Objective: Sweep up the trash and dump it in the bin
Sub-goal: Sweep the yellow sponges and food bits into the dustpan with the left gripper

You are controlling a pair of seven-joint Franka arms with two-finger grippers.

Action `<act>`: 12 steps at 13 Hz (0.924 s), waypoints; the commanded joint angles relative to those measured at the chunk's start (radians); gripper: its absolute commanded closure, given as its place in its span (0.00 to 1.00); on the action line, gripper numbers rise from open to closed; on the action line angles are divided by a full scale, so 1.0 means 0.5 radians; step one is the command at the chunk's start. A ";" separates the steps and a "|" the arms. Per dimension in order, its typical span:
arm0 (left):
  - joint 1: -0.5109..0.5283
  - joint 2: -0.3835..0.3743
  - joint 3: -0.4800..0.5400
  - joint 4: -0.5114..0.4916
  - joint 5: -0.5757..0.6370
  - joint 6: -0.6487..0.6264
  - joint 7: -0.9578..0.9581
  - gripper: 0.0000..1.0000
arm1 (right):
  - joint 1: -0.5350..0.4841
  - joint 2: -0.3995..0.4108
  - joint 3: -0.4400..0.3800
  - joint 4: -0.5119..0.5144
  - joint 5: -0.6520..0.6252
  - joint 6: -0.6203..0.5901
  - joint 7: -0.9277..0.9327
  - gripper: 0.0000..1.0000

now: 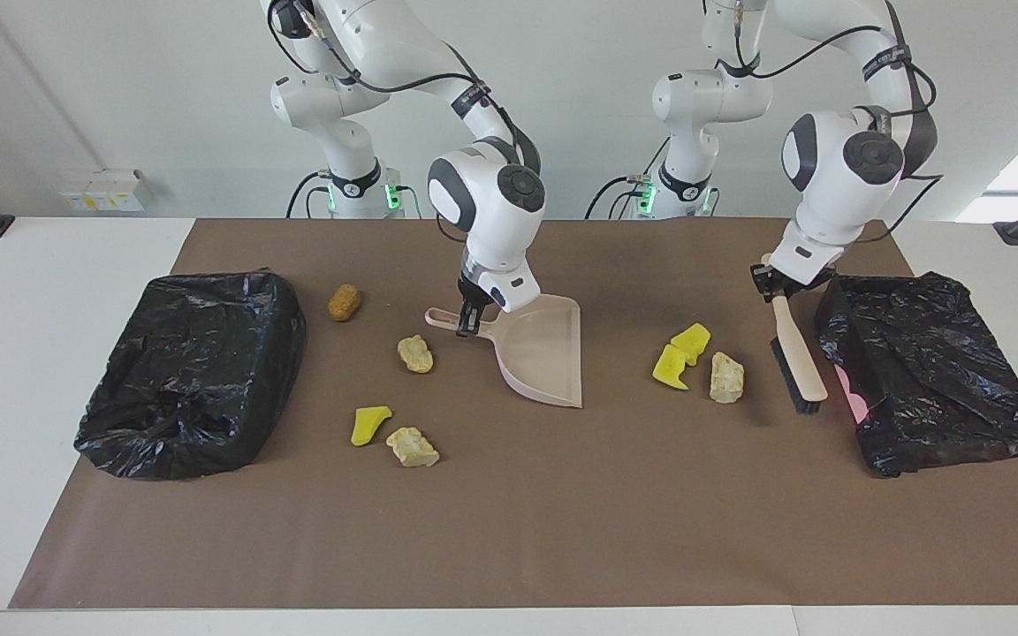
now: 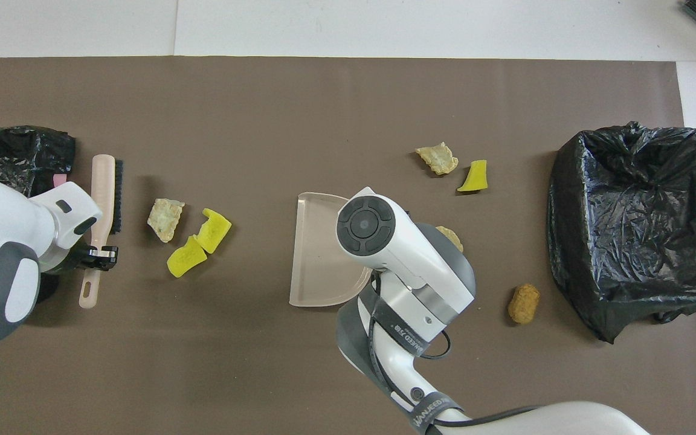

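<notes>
1. Yellow and beige trash [image 1: 695,359] lay in a cluster of three lumps on the mat [image 1: 509,530], between the dustpan [image 1: 544,353] and the brush [image 1: 797,360]; four more lumps, among them a brown sponge [image 1: 344,302], lay between the dustpan and the bin [image 1: 195,375] at the right arm's end.
2. Left gripper [image 1: 772,281] was clamped on the brush handle, beside the second bin [image 1: 933,371]; the brush's long axis ran away from the robots.
3. Right gripper [image 1: 471,314] gripped the dustpan handle, its mouth facing the cluster.
4. Judgement: the cluster lay from the brush toward the dustpan, so the left arm was the nearer sweeper.
</notes>
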 commanded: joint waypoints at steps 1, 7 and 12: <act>-0.058 -0.001 -0.011 -0.128 0.038 0.087 -0.035 1.00 | -0.027 0.005 0.011 -0.002 -0.039 0.020 -0.048 1.00; -0.349 -0.115 -0.017 -0.392 -0.221 0.183 -0.041 1.00 | -0.030 0.002 0.011 -0.009 -0.014 0.020 -0.030 1.00; -0.788 -0.124 -0.017 -0.402 -0.568 0.213 -0.271 1.00 | -0.030 0.002 0.011 -0.009 -0.011 0.017 -0.021 1.00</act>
